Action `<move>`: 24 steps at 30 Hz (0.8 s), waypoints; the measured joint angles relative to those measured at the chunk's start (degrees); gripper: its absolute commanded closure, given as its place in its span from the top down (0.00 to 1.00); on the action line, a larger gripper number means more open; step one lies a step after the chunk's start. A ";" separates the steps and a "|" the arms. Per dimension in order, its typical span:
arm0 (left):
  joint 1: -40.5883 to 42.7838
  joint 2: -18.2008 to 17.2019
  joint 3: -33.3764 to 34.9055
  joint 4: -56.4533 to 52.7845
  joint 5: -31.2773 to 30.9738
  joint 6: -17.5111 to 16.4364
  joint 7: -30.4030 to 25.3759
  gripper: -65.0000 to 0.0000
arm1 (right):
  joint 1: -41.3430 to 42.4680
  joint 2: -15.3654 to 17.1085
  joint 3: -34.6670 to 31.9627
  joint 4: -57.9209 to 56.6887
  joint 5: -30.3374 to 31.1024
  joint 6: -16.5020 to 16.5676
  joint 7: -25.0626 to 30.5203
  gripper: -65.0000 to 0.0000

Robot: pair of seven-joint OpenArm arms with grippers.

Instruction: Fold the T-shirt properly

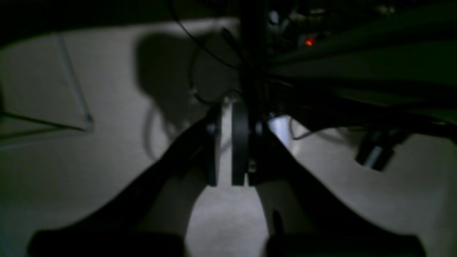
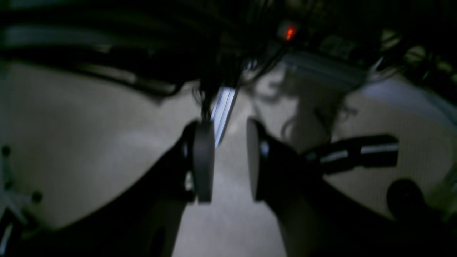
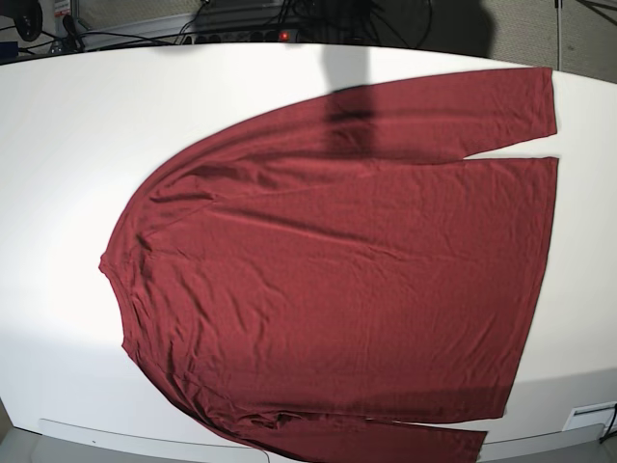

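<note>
The maroon T-shirt (image 3: 337, 280) lies spread flat on the white table (image 3: 67, 145) in the base view, neck to the left and hem to the right. One long sleeve (image 3: 463, 101) runs along the far side. The other sleeve (image 3: 386, 446) lies at the near edge. Neither arm shows in the base view. Seen in the left wrist view, my left gripper (image 1: 226, 142) hangs over pale floor, its pads a narrow slit apart with nothing between them. My right gripper (image 2: 230, 160) is open wider, also empty, and the shirt appears in neither wrist view.
A power strip with a red light (image 3: 282, 36) and cables sit behind the table's far edge. A dark shadow (image 3: 347, 72) crosses the table top and the far sleeve. A small white box (image 3: 588, 417) sits at the near right corner. Both wrist views are dim, showing floor and cables.
</note>
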 measured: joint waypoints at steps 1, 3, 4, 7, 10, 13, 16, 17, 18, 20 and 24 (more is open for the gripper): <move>1.38 -0.74 -0.02 2.23 0.00 0.17 0.35 0.09 | -1.97 0.76 0.00 3.06 1.14 -0.04 -0.68 0.26; 4.02 -2.25 0.02 6.60 -0.09 0.13 1.05 0.09 | -5.60 2.25 0.00 9.16 2.80 0.02 -2.01 0.26; 5.42 -2.62 0.00 9.03 -0.02 0.11 2.14 0.09 | -7.26 2.86 0.00 12.13 2.60 0.00 -2.67 0.26; 8.59 -3.61 0.00 15.67 0.00 0.11 5.53 0.09 | -11.39 4.52 0.00 20.48 2.08 -0.13 -5.20 0.26; 11.56 -5.03 0.00 21.59 0.94 -0.33 6.58 0.09 | -14.78 5.95 0.00 27.63 1.38 0.00 -7.89 0.26; 14.49 -6.01 0.00 27.06 3.67 -0.24 8.48 0.09 | -17.88 7.96 0.00 33.70 1.09 0.50 -10.78 0.26; 16.41 -6.10 0.00 32.37 7.82 -0.28 10.71 0.09 | -19.87 10.58 0.00 39.04 0.90 0.00 -13.25 0.26; 16.52 -6.05 0.00 34.05 8.87 -0.28 11.32 0.09 | -20.15 11.41 0.00 40.76 0.70 -0.76 -14.01 0.26; 16.50 -6.01 0.00 35.63 9.79 -0.55 11.56 0.09 | -20.13 12.26 0.00 42.32 -0.07 -1.64 -14.75 0.26; 16.48 -5.95 0.00 38.95 12.59 -0.50 12.81 0.09 | -20.00 13.62 0.00 45.07 -3.06 -3.69 -15.74 0.26; 16.48 -6.08 0.00 44.24 20.92 -0.68 15.67 0.09 | -20.02 16.46 0.00 49.53 -7.67 -6.62 -16.06 0.26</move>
